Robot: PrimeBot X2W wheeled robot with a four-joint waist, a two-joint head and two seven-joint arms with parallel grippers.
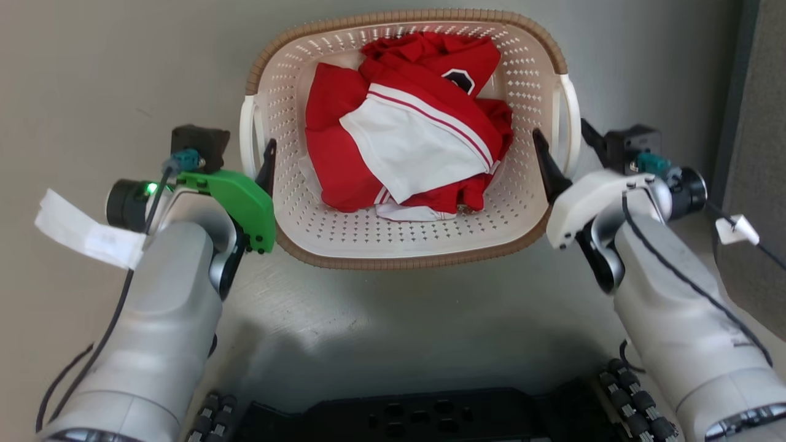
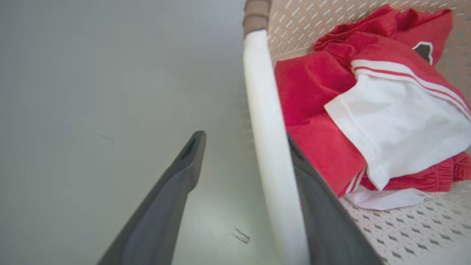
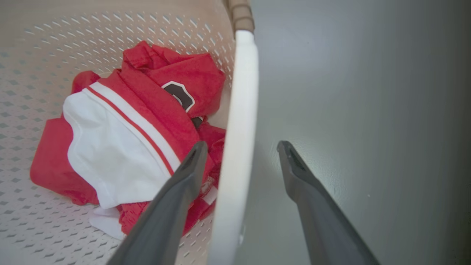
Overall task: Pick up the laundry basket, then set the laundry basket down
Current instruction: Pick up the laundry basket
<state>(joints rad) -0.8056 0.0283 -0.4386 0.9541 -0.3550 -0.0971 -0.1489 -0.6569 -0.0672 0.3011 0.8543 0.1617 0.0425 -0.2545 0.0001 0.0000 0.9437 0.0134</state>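
Straddling the white side handles of the laundry basket [image 1: 405,263]: left hand [image 1: 255,155] and right hand [image 1: 560,130], both spread wide, one finger inside, one outside. Basket sits between the arms on a grey table [image 1: 92,73], red-and-white clothes [image 1: 405,123] inside.

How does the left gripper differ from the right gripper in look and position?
The left gripper has a green shell, the right gripper a white one. The left gripper straddles the left handle of the laundry basket, the right gripper the right handle. Both are open, one finger inside, one outside.
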